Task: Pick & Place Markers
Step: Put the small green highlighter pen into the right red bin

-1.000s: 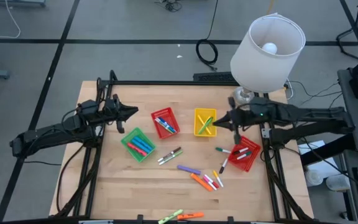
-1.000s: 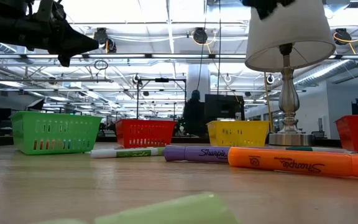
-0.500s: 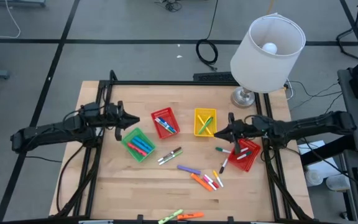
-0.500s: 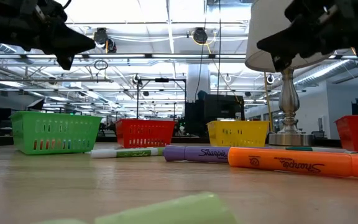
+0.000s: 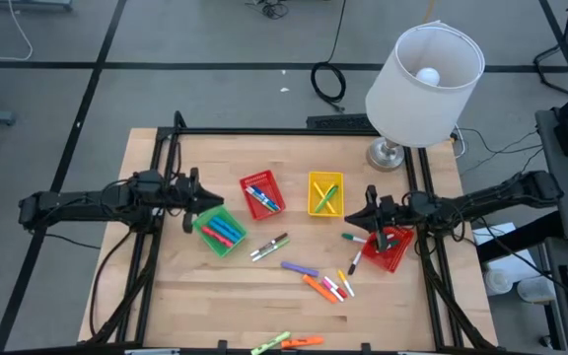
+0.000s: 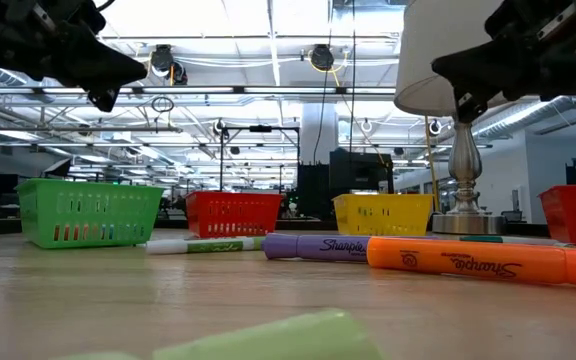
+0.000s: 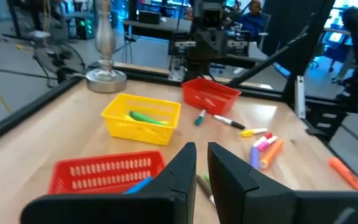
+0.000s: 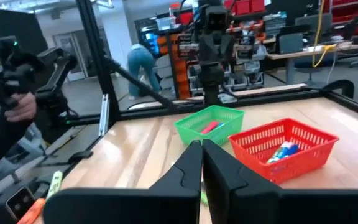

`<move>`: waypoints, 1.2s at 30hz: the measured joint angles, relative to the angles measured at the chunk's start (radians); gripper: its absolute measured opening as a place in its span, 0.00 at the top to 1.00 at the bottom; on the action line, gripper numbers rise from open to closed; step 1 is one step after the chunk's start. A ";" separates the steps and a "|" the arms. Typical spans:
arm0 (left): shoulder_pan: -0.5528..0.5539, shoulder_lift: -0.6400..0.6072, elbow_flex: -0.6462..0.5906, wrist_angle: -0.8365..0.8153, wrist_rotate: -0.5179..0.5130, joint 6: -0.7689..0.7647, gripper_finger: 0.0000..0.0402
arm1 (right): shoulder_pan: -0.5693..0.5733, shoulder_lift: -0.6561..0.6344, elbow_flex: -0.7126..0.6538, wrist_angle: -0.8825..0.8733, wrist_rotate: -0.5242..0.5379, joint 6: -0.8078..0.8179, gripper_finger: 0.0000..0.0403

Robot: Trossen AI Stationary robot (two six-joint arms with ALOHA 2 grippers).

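The left gripper (image 5: 208,198) hangs over the green basket (image 5: 219,229), fingers nearly together and empty. The right gripper (image 5: 357,215), fully closed and empty, hangs beside the right-hand red basket (image 5: 392,247). Markers (image 5: 316,279) lie loose mid-table (others sit inside the baskets).

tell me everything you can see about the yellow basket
The yellow basket is a small rectangular tray of mesh-like plastic with slotted walls and an open top. It stands upright on the wooden table, between the red basket on one side and the lamp base on the other, touching neither. Inside lie a green marker and what looks like a yellow one, crossed. No gripper touches it.
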State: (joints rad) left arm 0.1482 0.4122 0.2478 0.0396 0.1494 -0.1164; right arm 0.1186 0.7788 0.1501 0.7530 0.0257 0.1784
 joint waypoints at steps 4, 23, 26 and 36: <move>0.000 0.000 0.000 0.029 -0.045 0.032 0.88 | 0.010 0.000 0.000 -0.033 0.001 -0.016 1.00; 0.000 0.000 0.000 0.048 -0.084 0.038 0.88 | 0.276 0.247 0.467 -0.845 0.428 0.038 1.00; 0.000 0.000 0.000 0.046 -0.083 0.039 0.88 | 0.326 0.410 0.669 -1.152 0.441 0.127 1.00; 0.001 0.000 0.000 0.046 -0.082 0.036 0.88 | 0.271 0.858 1.183 -1.982 0.303 0.364 1.00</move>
State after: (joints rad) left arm 0.1490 0.4122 0.2478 0.0854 0.0675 -0.0803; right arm 0.3894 1.6367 1.3327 -1.2288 0.3288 0.5419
